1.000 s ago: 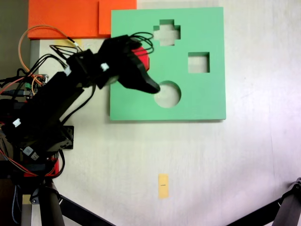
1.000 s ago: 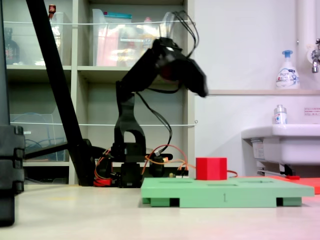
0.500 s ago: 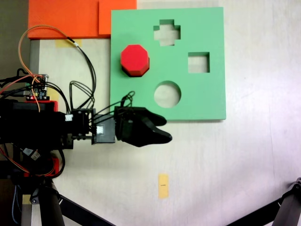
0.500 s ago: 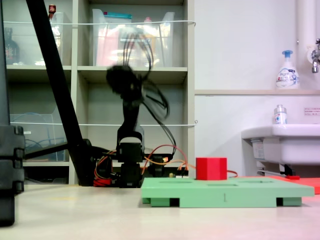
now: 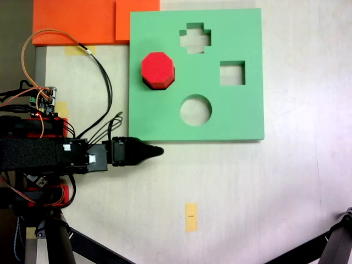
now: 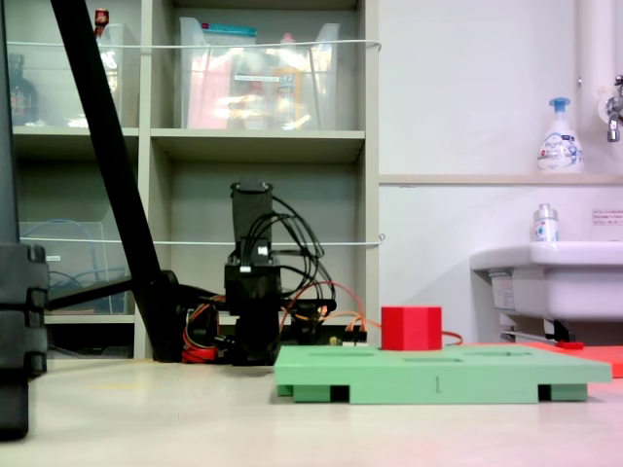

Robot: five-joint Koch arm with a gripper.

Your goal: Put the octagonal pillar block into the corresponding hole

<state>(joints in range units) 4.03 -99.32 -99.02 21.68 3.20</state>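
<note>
The red octagonal pillar block stands upright on the left part of the green foam board, with nothing holding it. In the low side view the block rises above the board. The corresponding hole is hidden; whatever lies under the block cannot be seen. My gripper lies low over the table just below the board's lower left corner, pointing right, well apart from the block. Only one narrow tip shows, so its jaws cannot be read. The folded arm sits behind the board.
The board has open cross, square and round cutouts. Orange foam sheets lie at the top left. A yellow tape strip marks the table. Cables and electronics crowd the left edge. A black stand leg enters at the bottom right.
The arm swung away from above the block, down past the board's lower edge, and folded back to the left. The gripper turned slightly. The red block did not move.
</note>
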